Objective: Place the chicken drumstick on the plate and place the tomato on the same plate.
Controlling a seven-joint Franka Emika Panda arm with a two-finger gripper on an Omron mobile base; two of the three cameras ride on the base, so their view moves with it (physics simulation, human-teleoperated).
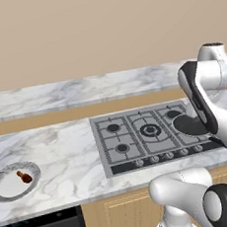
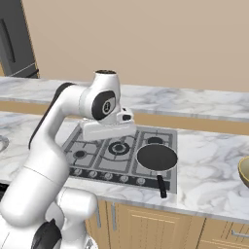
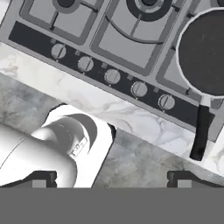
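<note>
The plate (image 1: 5, 192), white with a grey speckled rim, sits on the marble counter at the far left of the left base view. The small reddish-brown chicken drumstick (image 1: 25, 177) lies on it, towards its right side. The tomato is out of view. My gripper (image 3: 112, 180) hangs high above the front edge of the stove, looking down on the knobs and the counter lip. It is open, with its fingertips (image 3: 42, 178) far apart and nothing between them. It is well to the right of the plate.
A gas stove (image 1: 137, 135) is set in the counter, with a row of knobs (image 3: 112, 76) along its front. A black frying pan (image 2: 156, 157) rests on the right burner, handle (image 3: 201, 133) towards the counter edge. A tan bowl (image 2: 244, 171) stands far right.
</note>
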